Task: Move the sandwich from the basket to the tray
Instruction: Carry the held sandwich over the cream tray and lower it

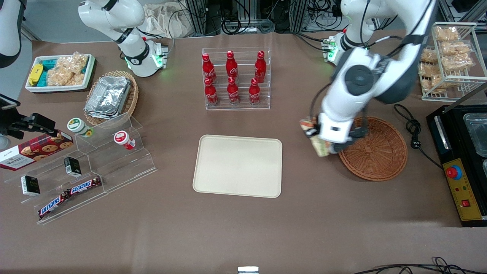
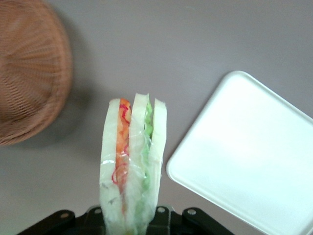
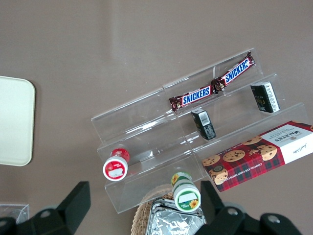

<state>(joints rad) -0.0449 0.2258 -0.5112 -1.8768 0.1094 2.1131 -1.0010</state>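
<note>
My left gripper (image 1: pixel 318 137) is shut on the sandwich (image 1: pixel 320 147), a wrapped wedge of white bread with orange and green filling. It holds the sandwich above the bare table, between the reddish-brown wicker basket (image 1: pixel 376 154) and the cream tray (image 1: pixel 238 166). The basket holds nothing and the tray is bare. In the left wrist view the sandwich (image 2: pixel 132 161) stands up out of the gripper (image 2: pixel 131 215), with the basket (image 2: pixel 29 68) to one side and the tray's corner (image 2: pixel 249 147) to the other. The sandwich partly hides the fingers.
A clear rack of red cola bottles (image 1: pixel 236 78) stands farther from the camera than the tray. A black appliance (image 1: pixel 462 160) and its cable (image 1: pixel 412 129) lie beside the basket. A wire rack of snacks (image 1: pixel 449 57) stands above them. An acrylic step shelf (image 1: pixel 87 167) lies toward the parked arm's end.
</note>
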